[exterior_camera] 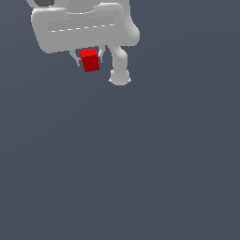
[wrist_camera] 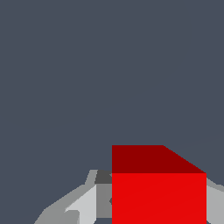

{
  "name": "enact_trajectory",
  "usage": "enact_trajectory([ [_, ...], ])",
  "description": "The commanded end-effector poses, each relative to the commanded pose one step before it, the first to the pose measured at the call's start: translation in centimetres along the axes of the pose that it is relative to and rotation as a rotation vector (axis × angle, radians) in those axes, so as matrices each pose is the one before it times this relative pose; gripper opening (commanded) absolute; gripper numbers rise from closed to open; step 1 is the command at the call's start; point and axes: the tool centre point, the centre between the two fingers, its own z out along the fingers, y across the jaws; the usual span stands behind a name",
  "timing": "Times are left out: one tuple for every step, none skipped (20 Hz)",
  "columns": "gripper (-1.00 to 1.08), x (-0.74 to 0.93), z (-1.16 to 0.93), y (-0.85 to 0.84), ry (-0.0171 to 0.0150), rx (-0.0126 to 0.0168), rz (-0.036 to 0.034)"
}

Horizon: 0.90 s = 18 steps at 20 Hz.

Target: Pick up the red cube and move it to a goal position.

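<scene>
Exterior view: white claw (exterior_camera: 89, 60) closed on the red cube (exterior_camera: 90, 61), one finger on each side, near the frame's upper left. Wrist view: red cube (wrist_camera: 158, 197) fills the foreground, a grey finger (wrist_camera: 83, 205) alongside it.

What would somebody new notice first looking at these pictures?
The bright red cube, held between the fingers of the white gripper near the top of the exterior view. It is the only color against the plain dark grey ground, and it fills a corner of the wrist view.
</scene>
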Motion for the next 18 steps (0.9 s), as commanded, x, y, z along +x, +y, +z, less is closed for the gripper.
enact_trajectory([
  [-1.0,-0.302,-1.971,0.339,-0.00105,0.00024,-0.00009],
  [-1.0,-0.081,-0.651,0.127,0.0,0.0,0.0],
  [-1.0,-0.07,-0.597,0.118,0.0,0.0,0.0],
  [-1.0,-0.06,-0.545,0.11,0.0,0.0,0.0],
  [-1.0,-0.052,-0.497,0.102,0.0,0.0,0.0],
  [-1.0,-0.047,-0.453,0.092,-0.00025,-0.00048,0.00043],
  [-1.0,-0.04,-0.404,0.085,0.0,0.0,0.0],
  [-1.0,-0.034,-0.359,0.076,0.0,0.0,0.0],
  [-1.0,-0.028,-0.315,0.068,0.0,0.0,0.0],
  [-1.0,-0.022,-0.273,0.06,0.0,0.0,0.0],
  [-1.0,-0.016,-0.231,0.052,0.0,0.0,0.0],
  [-1.0,-0.01,-0.191,0.045,0.0,0.0,0.0],
  [-1.0,-0.005,-0.152,0.037,0.0,0.0,0.0],
  [-1.0,0.001,-0.114,0.03,0.0,0.0,0.0],
  [-1.0,0.006,-0.078,0.024,0.0,0.0,0.0],
  [-1.0,0.008,-0.046,0.017,0.0,0.0,0.0],
  [-1.0,0.008,-0.021,0.01,0.0,0.0,0.0],
  [-1.0,0.003,-0.005,0.003,0.0,0.0,0.0],
])
